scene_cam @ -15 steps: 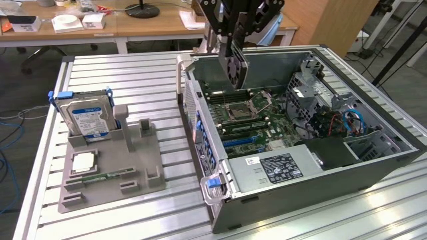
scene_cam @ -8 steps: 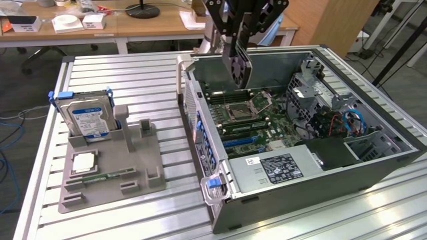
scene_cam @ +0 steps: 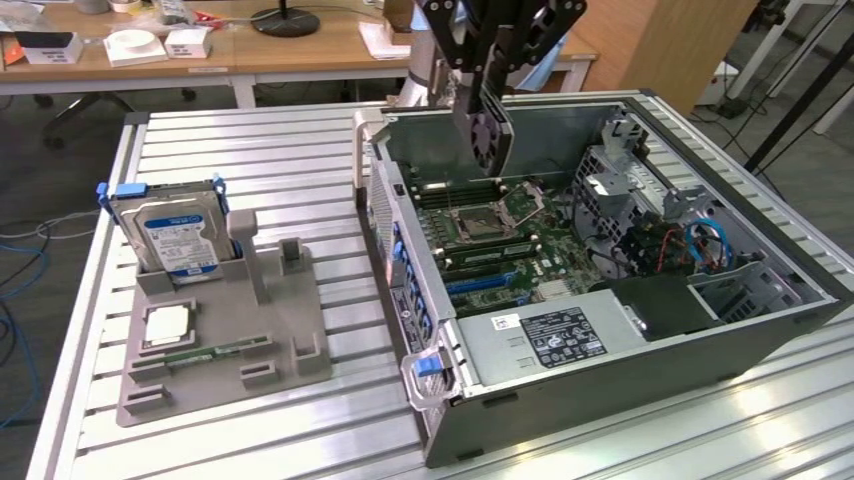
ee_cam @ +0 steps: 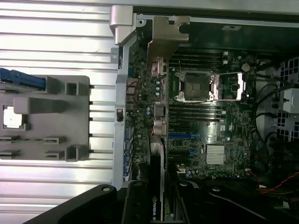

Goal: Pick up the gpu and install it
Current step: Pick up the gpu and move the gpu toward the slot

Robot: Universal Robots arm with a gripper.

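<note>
The gpu (scene_cam: 483,135) hangs edge-down in the air above the open case (scene_cam: 601,330), over the motherboard (scene_cam: 497,262) near the case's back wall and clear of the board. In the wrist view the gpu (ee_cam: 157,186) is seen along its length, its silver bracket (ee_cam: 166,42) at the far end. The gripper (scene_cam: 487,85) clamps the card's upper part, one finger (ee_cam: 140,207) on each face. The socket (scene_cam: 470,222) sits just below. On the table (scene_cam: 267,150), towards the exterior view's left, a grey holder (scene_cam: 267,340) carries an upright hard drive (scene_cam: 167,235), a chip (scene_cam: 167,325) and a memory stick (scene_cam: 214,352).
</note>
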